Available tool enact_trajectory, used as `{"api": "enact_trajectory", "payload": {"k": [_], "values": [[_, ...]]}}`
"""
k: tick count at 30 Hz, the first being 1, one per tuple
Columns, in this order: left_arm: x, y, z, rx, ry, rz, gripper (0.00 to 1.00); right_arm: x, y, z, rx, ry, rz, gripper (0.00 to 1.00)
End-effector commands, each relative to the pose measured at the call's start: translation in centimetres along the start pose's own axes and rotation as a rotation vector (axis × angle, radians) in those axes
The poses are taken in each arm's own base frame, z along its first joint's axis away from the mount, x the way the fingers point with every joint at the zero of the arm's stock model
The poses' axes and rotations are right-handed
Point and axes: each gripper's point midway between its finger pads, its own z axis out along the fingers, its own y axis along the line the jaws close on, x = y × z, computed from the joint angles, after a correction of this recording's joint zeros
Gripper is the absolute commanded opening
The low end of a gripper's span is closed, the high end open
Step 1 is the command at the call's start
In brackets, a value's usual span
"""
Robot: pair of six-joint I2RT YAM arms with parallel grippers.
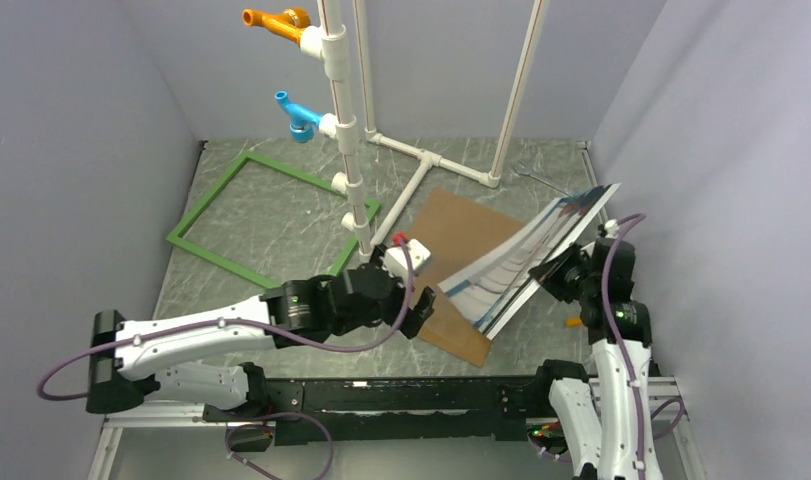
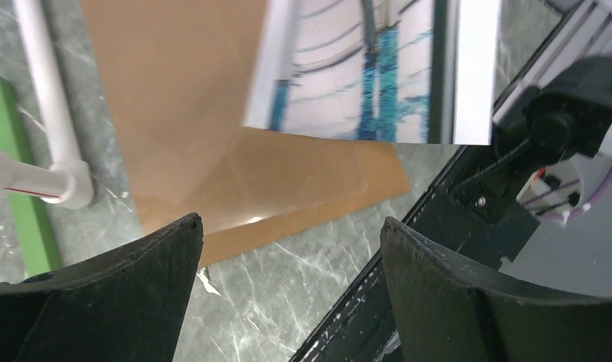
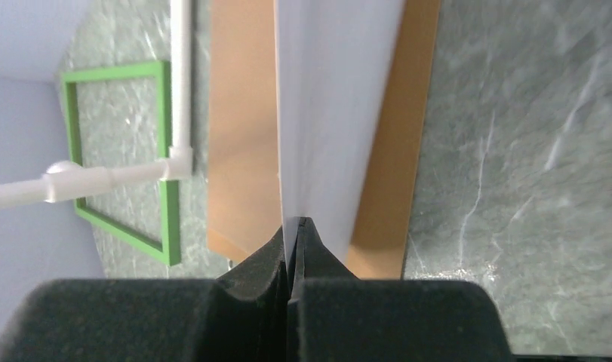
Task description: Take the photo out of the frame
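The photo [image 1: 534,252] is out of the frame [image 1: 209,197]; it is held off the table [image 1: 281,215], steeply tilted, with its printed face towards the left arm and its far end raised towards the right wall. It stands over the brown backing board [image 1: 459,225], which lies flat on the table; whether its lower near edge touches the board cannot be determined.

The right gripper [image 1: 553,268] is pressed together on the right-hand edge of the photo. In the right wrist view the sheet [image 3: 336,113] runs straight out from between the closed fingertips [image 3: 293,241]; the board [image 3: 242,151] shows on both sides beneath it, and the frame [image 3: 169,219] lies beyond on the left.

The left gripper [image 1: 421,308] is spread wide and holds nothing; it is well above the table at the near-left edge of the board, just beside the lower near corner of the photo and apart from it. In the left wrist view the two fingers [image 2: 159,264] stand well apart around the gripper centre [image 2: 291,241]; the photo [image 2: 370,75] hangs ahead and above, over the board [image 2: 197,113], with one green rail [image 2: 7,121] at the left border.

The frame lies flat and empty at far left, well apart from the photo; a white pipe stand [image 1: 343,120] rises at its right corner, between frame and board.
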Motion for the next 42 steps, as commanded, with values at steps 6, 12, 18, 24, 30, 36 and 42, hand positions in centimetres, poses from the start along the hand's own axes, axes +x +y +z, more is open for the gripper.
{"api": "enact_trajectory", "payload": {"k": [6,12,18,24,30,36,42], "values": [[-4.6,4.1,-5.2,-0.079,-0.185,-0.068,0.92,-9.8,7.5,-12.0,-0.008,-0.348,-0.178,0.00],[-4.4,5.9,-7.2,-0.126,-0.231,-0.107,0.93,-12.1,15.7,-12.9,-0.325,-0.307,-0.284,0.00],[-3.4,7.1,-8.3,-0.157,-0.236,-0.141,0.94,-9.1,19.2,-5.8,-0.552,-0.018,-0.152,0.00],[-2.5,7.8,-9.0,-0.183,-0.223,-0.172,0.94,-5.3,26.4,-4.7,-0.737,0.086,-0.192,0.00],[-2.4,8.0,-9.4,-0.193,-0.219,-0.188,0.94,-6.5,25.0,-3.6,-0.635,-0.007,-0.168,0.00],[-2.3,7.7,-8.9,-0.186,-0.205,-0.182,0.94,-2.7,13.7,3.3,-0.396,0.090,-0.024,0.00],[-2.3,6.6,-7.4,-0.151,-0.179,-0.163,0.94,2.8,3.3,8.8,-0.299,0.208,0.149,0.00]]}}
